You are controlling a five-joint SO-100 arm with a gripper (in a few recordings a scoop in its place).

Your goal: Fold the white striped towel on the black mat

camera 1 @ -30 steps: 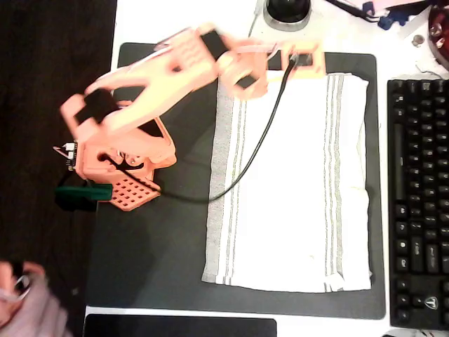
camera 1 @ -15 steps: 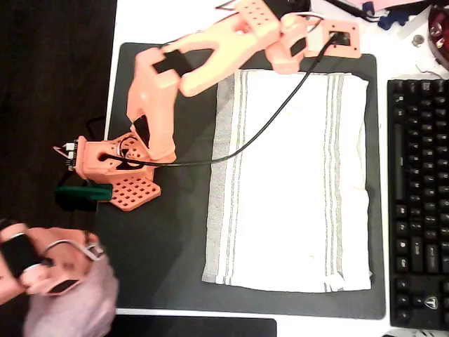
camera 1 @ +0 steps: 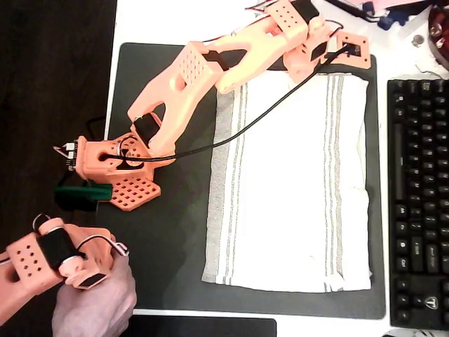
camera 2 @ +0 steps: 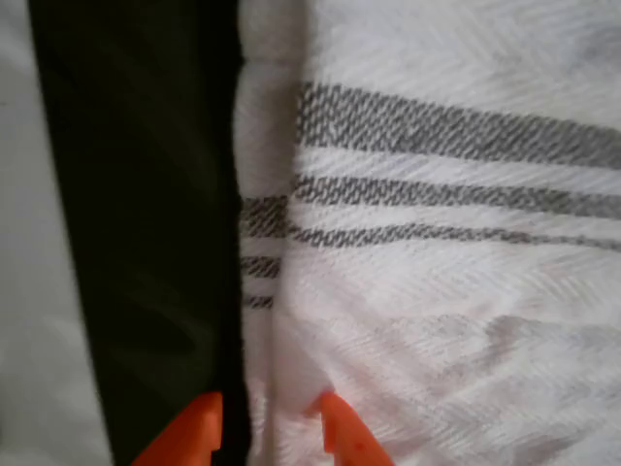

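Observation:
The white striped towel (camera 1: 295, 182) lies flat on the right half of the black mat (camera 1: 168, 239), with grey stripe groups near its left and right edges. My orange arm reaches from its base across the towel's top edge. The gripper (camera 1: 353, 57) hangs over the towel's top right corner. In the wrist view the gripper (camera 2: 264, 439) is open, its two orange fingertips (camera 2: 342, 432) standing either side of the towel's hemmed edge (camera 2: 260, 252), where the white cloth meets the mat (camera 2: 146, 243).
A black keyboard (camera 1: 419, 203) lies right of the mat, close to the towel's right edge. The arm's base (camera 1: 116, 168) stands on the mat's left part, and its black cable (camera 1: 238, 137) crosses the towel's upper left. A smaller dark pad (camera 1: 203, 328) sits at the bottom edge.
The arm has stretched out and swung right along the towel's top edge, carrying the gripper from the top middle to the top right corner. The towel has not moved.

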